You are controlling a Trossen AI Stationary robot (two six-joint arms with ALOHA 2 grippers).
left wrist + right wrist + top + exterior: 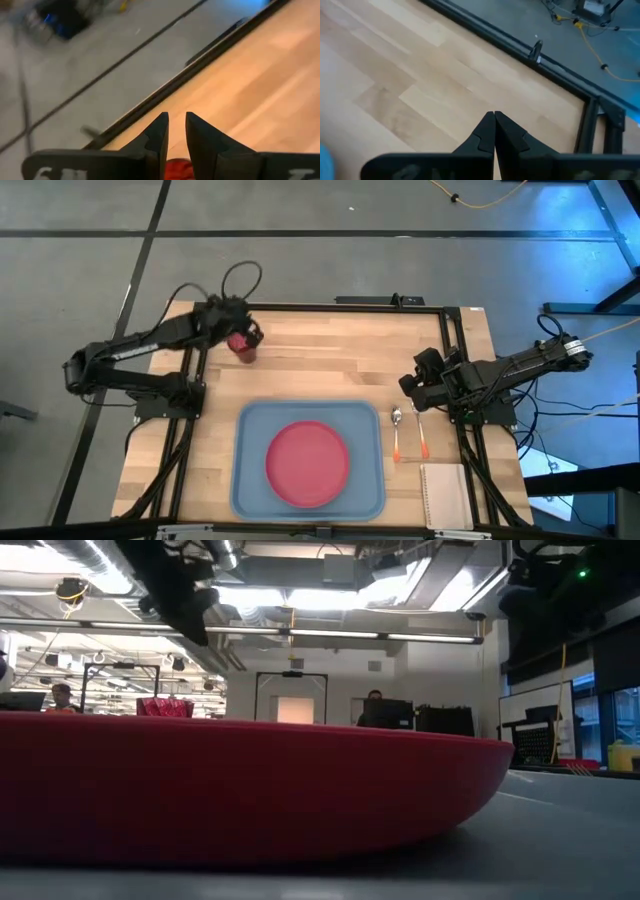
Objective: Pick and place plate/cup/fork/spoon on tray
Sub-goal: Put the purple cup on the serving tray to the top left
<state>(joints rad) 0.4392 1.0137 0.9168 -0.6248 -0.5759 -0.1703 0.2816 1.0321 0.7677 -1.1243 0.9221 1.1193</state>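
left fingers (246, 338): part open, empty, above cup (241, 345), far left of worktop (330, 360)
right fingers (408, 385): closed, empty
risk: once gripped, cup may slip before tray (250, 470)

From my station I can read almost nothing in these views. The only marks are pale, raised characters on the body of the left end effector (175, 131) in its own wrist view, cut off at the frame edge; the bit on one side looks like "6", though I can't be sure of it. The right end effector (494, 131) carries similar faint embossing on its body, too blurred for me to make out. I find no legible label, brand or sign on the counter (330, 370) or in the room behind it.
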